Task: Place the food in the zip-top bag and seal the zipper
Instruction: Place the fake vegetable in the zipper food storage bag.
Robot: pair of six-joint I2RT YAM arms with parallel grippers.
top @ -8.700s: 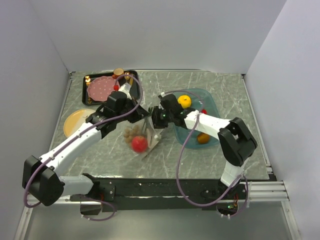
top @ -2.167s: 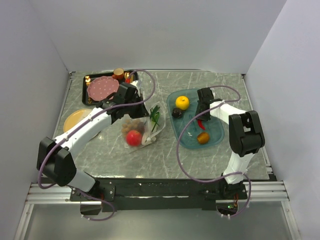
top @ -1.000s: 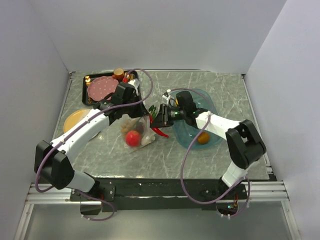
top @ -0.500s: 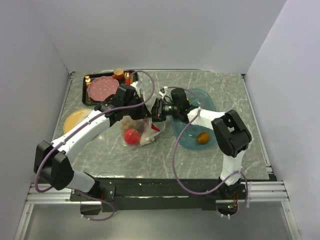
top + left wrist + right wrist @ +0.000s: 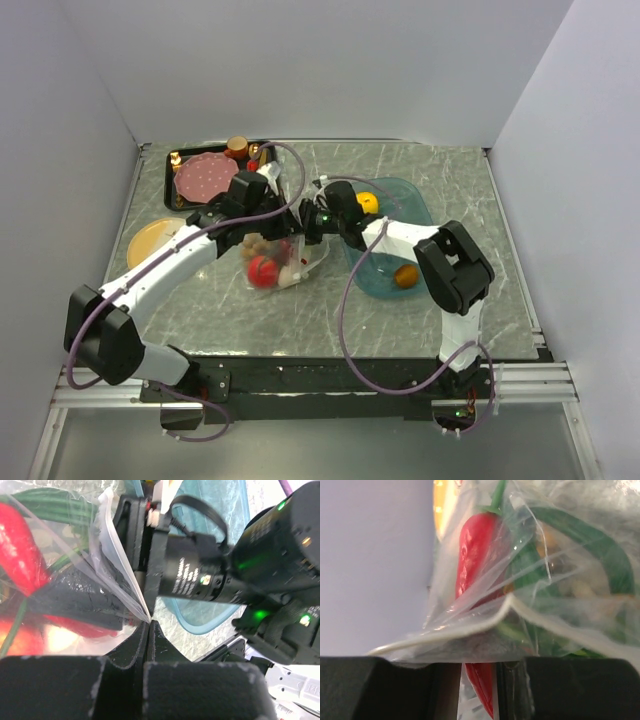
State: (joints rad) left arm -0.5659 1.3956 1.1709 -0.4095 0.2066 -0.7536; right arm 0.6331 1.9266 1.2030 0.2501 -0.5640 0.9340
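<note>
The clear zip-top bag (image 5: 287,262) lies at mid-table with the red apple (image 5: 262,270) and brown nut cluster (image 5: 258,245) inside. My left gripper (image 5: 276,222) (image 5: 148,625) is shut on the bag's mouth edge (image 5: 116,555) and holds it up. My right gripper (image 5: 306,228) (image 5: 480,669) is at the bag mouth, shut on the tail of the red chili (image 5: 477,555). The chili's body lies behind the bag film beside the green leaves (image 5: 580,545). The whitish zipper strip (image 5: 470,626) drapes across my right fingers. The left wrist view shows the chili (image 5: 20,540) and leaves (image 5: 50,502) through the plastic.
The teal oval tray (image 5: 425,215) to the right holds a yellow fruit (image 5: 368,203) and an orange fruit (image 5: 405,275). A black tray with the pink dotted plate (image 5: 205,175) and brown cup (image 5: 237,145) stands at the back left. A yellow plate (image 5: 152,240) lies at the left.
My right gripper has carried the red chili from the teal tray leftward to the bag mouth and pushed it in. My left gripper has kept hold of the bag edge.
</note>
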